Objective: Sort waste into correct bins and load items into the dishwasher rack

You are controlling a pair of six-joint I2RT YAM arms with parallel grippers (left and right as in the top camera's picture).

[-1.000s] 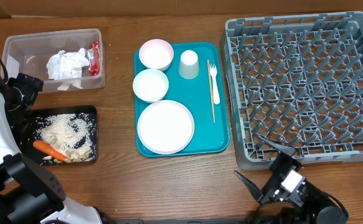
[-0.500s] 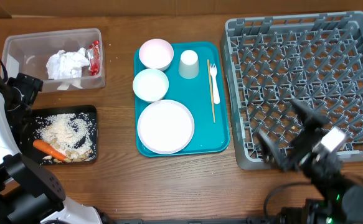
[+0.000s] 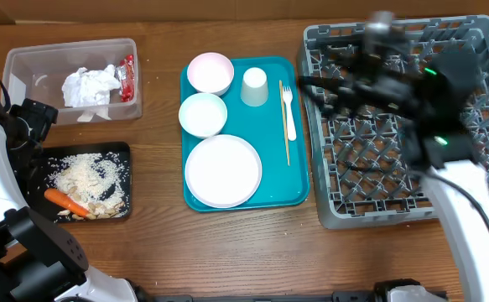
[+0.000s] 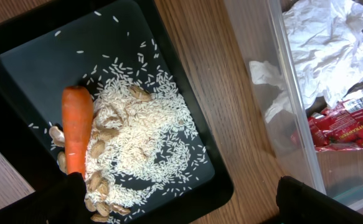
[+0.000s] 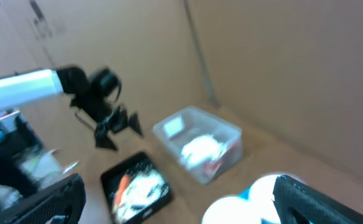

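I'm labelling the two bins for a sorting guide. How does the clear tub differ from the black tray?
The clear tub is see-through with tall walls; the black tray is opaque and shallow. The clear tub holds a crumpled napkin and a red wrapper; the black tray holds rice and a carrot. Both are rectangular and lie left of the teal tray.

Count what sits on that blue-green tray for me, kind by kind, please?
Bowls: 2
Plate: 1
Cup: 1
Fork: 1
Wooden stick: 1
Total: 6
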